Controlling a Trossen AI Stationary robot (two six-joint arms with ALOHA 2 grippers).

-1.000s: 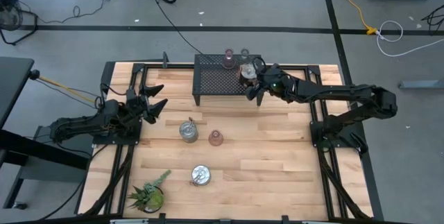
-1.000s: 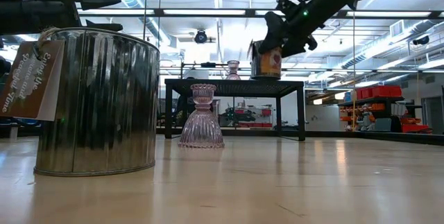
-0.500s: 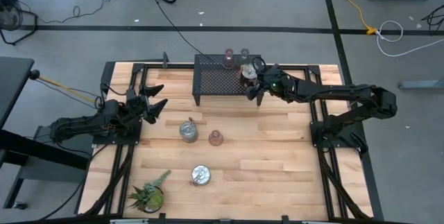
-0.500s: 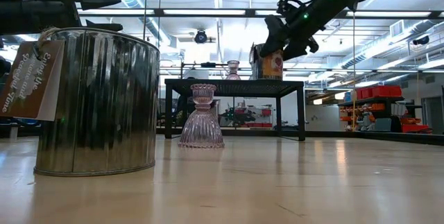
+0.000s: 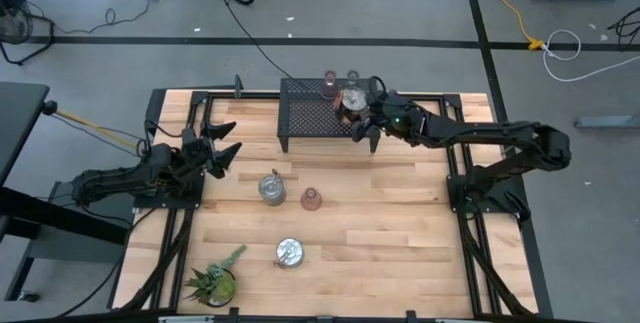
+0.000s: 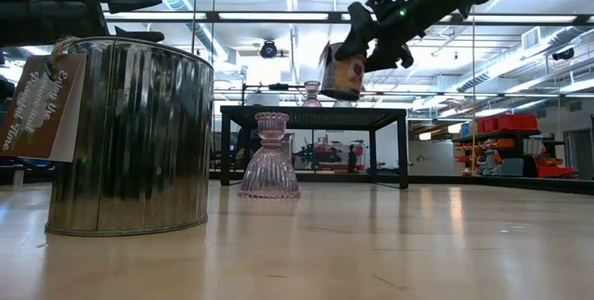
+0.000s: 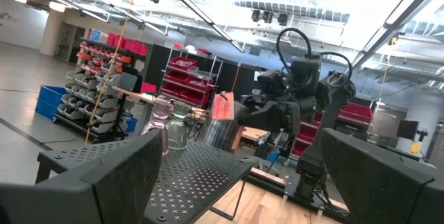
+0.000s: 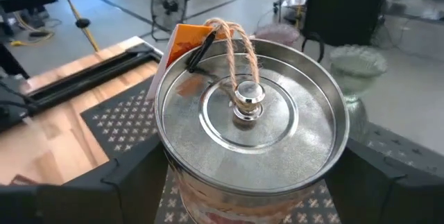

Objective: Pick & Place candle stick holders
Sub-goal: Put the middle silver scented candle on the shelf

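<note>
A round silvery tin holder (image 5: 352,97) with a knobbed lid, twine and an orange tag is in my shut right gripper (image 5: 363,111), above the right end of the black mesh rack (image 5: 308,115). Two small tinted glass cups (image 5: 330,83) (image 5: 352,77) stand on the rack's far edge. Two more silvery tins (image 5: 271,188) (image 5: 289,252) and a pinkish glass holder (image 5: 311,199) stand on their bases on the table. My left gripper (image 5: 222,149) is open and empty at the table's left. My right gripper pinches the tin's round side wall (image 8: 173,172) below the rim, one finger (image 8: 135,175) on each side. The fingers come from the table's right, roughly level. The tin (image 6: 342,71) is lifted clear of the rack top and tilted.
A spiky green potted plant (image 5: 212,283) stands at the table's near left corner. The table's right half and near right are bare wood (image 5: 400,233). In the low view the nearest tin (image 6: 125,137) fills the left foreground.
My right gripper has carried the tin a little up and toward the table's left over the rack. The tin, which stood almost upright just over the rack top, now hangs higher and tipped.
</note>
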